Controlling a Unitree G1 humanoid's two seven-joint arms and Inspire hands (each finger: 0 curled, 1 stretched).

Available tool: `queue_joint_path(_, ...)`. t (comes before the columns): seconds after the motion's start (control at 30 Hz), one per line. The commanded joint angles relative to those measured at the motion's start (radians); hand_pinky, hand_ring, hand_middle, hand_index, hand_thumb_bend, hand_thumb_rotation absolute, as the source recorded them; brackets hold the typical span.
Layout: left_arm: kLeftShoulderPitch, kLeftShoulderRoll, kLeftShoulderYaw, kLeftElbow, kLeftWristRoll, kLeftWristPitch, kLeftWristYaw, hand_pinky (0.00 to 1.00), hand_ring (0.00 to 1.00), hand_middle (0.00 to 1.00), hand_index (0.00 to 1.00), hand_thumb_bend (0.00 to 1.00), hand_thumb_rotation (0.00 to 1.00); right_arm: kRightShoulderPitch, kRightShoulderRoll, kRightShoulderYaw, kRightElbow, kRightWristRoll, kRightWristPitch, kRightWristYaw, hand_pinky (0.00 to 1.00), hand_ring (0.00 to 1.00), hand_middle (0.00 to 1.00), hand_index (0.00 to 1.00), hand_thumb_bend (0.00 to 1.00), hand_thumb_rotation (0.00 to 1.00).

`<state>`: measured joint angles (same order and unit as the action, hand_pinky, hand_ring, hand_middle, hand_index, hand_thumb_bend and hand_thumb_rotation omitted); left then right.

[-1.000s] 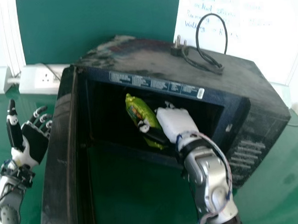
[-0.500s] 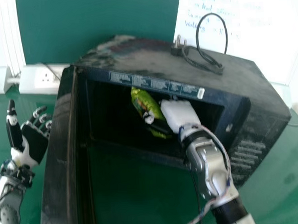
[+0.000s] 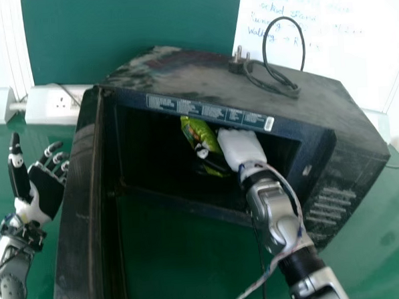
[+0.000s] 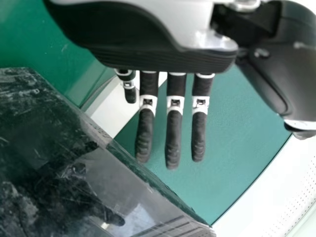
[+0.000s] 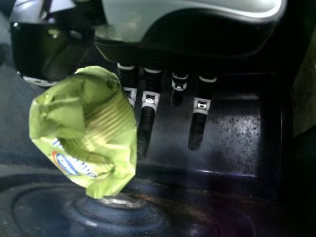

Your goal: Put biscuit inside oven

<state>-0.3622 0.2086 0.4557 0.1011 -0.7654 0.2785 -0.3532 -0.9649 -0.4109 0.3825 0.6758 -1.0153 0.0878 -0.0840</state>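
- The biscuit [image 3: 197, 133], in a green wrapper, is inside the oven [image 3: 182, 73], near the middle of the frame in the head view. It lies at a slant, its upper end toward the upper left.
- The right hand [image 3: 241, 147] is at the centre right of the frame, inside the oven's opening. It is clamped on the biscuit, with the thumb [image 3: 201, 151] lying across the wrapper.
- In the right wrist view, the other fingers [image 5: 196, 129] point into the oven, and the wrapper covers part of the nearest one. Beside the biscuit is a small metal piece [image 5: 121, 201] among round ridges in the oven.
- The left hand [image 3: 47, 187] is at the left edge of the frame, outside the oven, palm up. Its fingers are apart and hold nothing; the left wrist view shows them nearly straight.
- The oven's door [image 3: 79, 209] stands open, running down the lower left of the frame, between the left hand and the opening.
- A black cable [image 3: 265, 52] with its plug [image 3: 237, 65] rests on the oven's top, at the upper right.
- The oven stands on a green surface [image 3: 365, 254].
- A whiteboard [image 3: 355, 54] with handwriting fills the upper right corner, and a wall socket [image 3: 62, 103] is at the upper left.
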Motion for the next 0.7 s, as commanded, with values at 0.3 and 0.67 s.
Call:
queue_joint_path(0.3, 0.011, 0.003, 0.007, -0.006, -0.005, -0.001, -0.003, 0.23, 0.32, 0.41, 0.49, 0.52, 0.08, -0.102, 0.022, 0.047, 0.099, 0.043, 0.022, -0.023, 0.56, 0.47, 0.47, 0.51, 0.52, 0.00)
queue_joint_path(0.67, 0.011, 0.005, 0.008, -0.005, -0.006, 0.003, -0.001, 0.23, 0.32, 0.41, 0.49, 0.52, 0.08, -0.063, 0.005, 0.052, 0.006, 0.073, 0.060, 0.000, 0.57, 0.57, 0.46, 0.54, 0.52, 0.01)
